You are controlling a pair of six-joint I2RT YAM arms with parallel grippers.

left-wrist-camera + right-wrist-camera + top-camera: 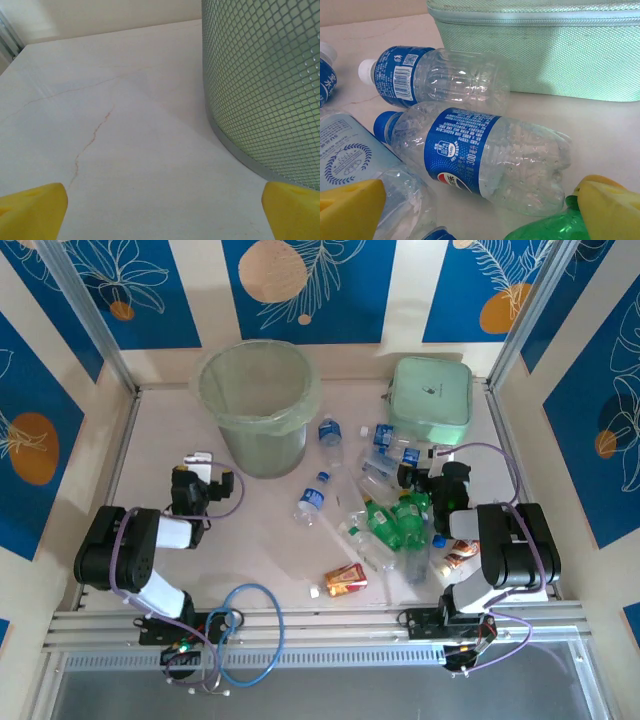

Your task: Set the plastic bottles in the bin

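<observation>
The plastic bottles [385,505] lie in a loose pile on the right half of the surface [250,540], none yet in the bin [258,445], which stands upright at the far left-centre. The right gripper [415,472] is at the far edge of this pile, just short of the mint green case [432,400], and is much the nearer of the two to the bottles. In the right wrist view the right gripper [480,212] has its fingers spread wide and holds nothing. Directly ahead of it lies a blue-capped bottle [485,155] on its side, cap to the left and base to the right. Its long axis runs almost parallel to the line between the fingertips, so closing as presented would likely catch it end to end; a wrist roll of roughly a quarter turn, to span the body across its width, appears necessary. A white-capped bottle [440,77] lies behind it, close to it and near the case [545,55]; a green bottle [545,227] sits low beside the right finger. The left gripper [200,462], likewise spread wide and empty, rests beside the bin, whose meshed wall [265,85] stands close on its right, with bare surface [125,125] ahead. From the right gripper the bin lies well apart to the left.
</observation>
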